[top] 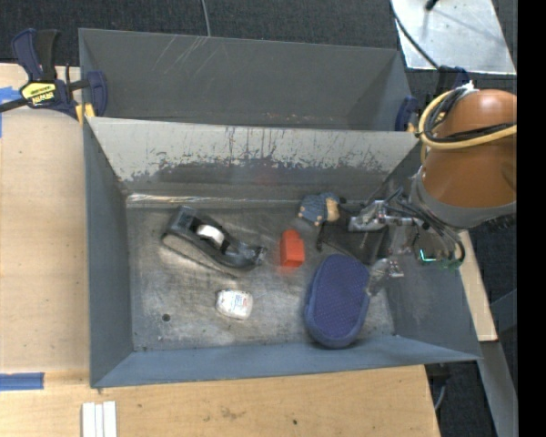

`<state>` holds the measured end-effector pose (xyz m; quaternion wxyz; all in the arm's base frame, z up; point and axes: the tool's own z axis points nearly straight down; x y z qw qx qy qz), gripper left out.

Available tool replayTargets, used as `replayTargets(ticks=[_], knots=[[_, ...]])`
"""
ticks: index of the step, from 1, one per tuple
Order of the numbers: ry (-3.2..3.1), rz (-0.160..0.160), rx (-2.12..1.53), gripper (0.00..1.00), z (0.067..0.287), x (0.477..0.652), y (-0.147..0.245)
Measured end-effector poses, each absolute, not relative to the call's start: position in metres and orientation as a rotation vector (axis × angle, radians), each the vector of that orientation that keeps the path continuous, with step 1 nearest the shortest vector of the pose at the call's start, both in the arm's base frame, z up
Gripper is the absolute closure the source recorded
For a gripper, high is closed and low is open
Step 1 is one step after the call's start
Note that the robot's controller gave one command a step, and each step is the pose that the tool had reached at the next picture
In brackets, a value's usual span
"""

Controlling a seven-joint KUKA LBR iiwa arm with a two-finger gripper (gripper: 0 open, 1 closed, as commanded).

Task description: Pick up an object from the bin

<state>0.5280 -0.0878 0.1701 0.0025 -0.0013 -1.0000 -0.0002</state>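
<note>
Gripper (382,244) low at the bin's (255,157) 3 o'clock, empty, beside the blue pad (335,300).

Its fingers look spread, one toward 12 and one toward 6, with nothing between them, though glare on the metal makes this hard to be sure of. The lower one is just at the pad's 1 o'clock end, touching or barely above it. The oval pad at 5 o'clock is therefore the likeliest pick. It lies flat and broad, so a grasp across its narrow end seems the reason for coming in there. The sloped right wall is close behind the wrist and leaves little room. A small blue-and-tan piece (317,210) sits near at 1 o'clock and an orange block (292,248) by the centre — both could get nudged. The tape dispenser (209,239) at 9 and the white wad (235,303) at 7 lie well apart.
</note>
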Motion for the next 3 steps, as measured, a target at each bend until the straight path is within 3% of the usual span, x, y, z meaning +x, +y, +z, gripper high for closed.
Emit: replayTargets(ticks=[1,2,3], knots=[[-3.082,0.012,0.668,0.0,0.078,0.517,-0.045],[-3.078,0.011,0.669,1.0,0.078,0.516,-0.045],[-3.081,0.006,0.67,1.0,0.22,0.54,-0.064]])
